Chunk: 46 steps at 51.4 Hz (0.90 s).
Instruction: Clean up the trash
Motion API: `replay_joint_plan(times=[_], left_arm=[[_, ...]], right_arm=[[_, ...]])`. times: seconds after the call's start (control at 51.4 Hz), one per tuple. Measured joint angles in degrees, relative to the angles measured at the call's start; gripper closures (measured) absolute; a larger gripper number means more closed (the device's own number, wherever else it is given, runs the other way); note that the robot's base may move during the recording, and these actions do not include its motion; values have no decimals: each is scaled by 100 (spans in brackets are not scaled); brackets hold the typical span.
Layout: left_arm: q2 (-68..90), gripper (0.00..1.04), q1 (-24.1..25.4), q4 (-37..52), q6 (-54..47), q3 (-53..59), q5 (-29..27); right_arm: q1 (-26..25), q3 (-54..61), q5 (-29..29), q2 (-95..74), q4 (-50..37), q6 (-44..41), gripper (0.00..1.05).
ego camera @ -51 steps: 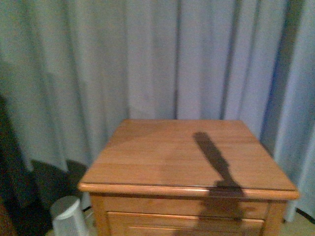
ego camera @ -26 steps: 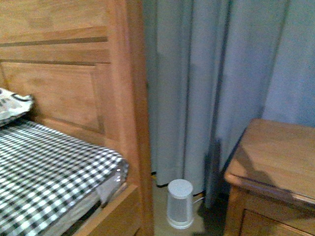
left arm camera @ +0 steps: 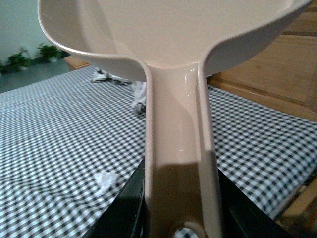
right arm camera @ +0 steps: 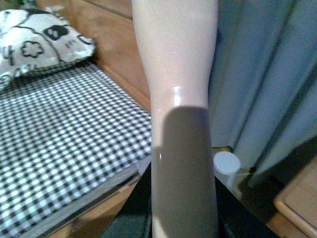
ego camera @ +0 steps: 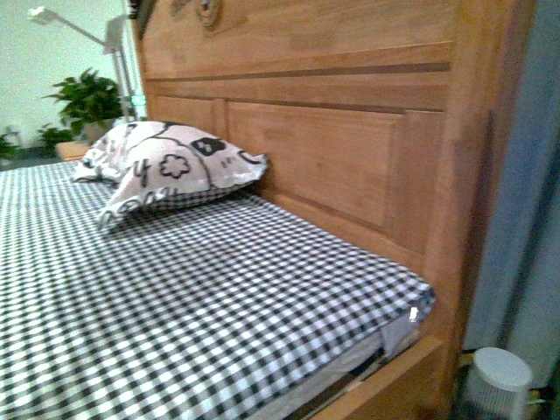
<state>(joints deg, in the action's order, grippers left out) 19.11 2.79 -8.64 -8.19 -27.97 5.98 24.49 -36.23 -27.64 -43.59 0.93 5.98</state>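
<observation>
Trash point(left arm camera: 105, 179), a small crumpled white wad, lies on the black-and-white checked sheet point(ego camera: 175, 324) of a wooden bed, seen only from the left wrist camera. It sits alone on the open sheet, well apart from the pillow point(ego camera: 166, 171), which rests against the headboard point(ego camera: 332, 149) further up the bed.

A pinkish-beige dustpan point(left arm camera: 178, 29) hangs above the sheet, clear of the wad. Its long handle runs down between the left jaws, whose dark sides press close on either side of it, gripping it.

The right jaws likewise close on a beige handle point(right arm camera: 178, 99); the far end of that tool runs out of the picture, so what it is cannot be told. Beneath it the right wrist camera takes in the corner of the mattress, the bed's wooden side rail and a grey-blue curtain point(right arm camera: 267, 74).

From the front camera, neither arm shows. The headboard fills the upper right, with the curtain beyond it and a small white canister point(ego camera: 496, 381) on the floor at the foot of the bedpost. A potted plant point(ego camera: 87, 101) and a white lamp arm point(ego camera: 83, 33) stand against the far wall, past the pillow.
</observation>
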Motion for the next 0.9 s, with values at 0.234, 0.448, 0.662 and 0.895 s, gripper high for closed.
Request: replay_joint_plan(times=[0.234, 0.448, 0.662, 0.895], left_arm=[[-7, 77, 0, 0, 4, 2, -9], [17, 77, -2, -2, 9, 11, -11], [-20, 77, 17, -4, 20, 13, -85], [-9, 77, 20, -4, 28, 15, 39]], right_arm=[[4, 0, 13, 9, -2, 0, 86], [0, 11, 0, 7, -2, 0, 86], [26, 13, 79, -15, 0, -7, 86], [2, 13, -24, -4, 0, 0, 86]])
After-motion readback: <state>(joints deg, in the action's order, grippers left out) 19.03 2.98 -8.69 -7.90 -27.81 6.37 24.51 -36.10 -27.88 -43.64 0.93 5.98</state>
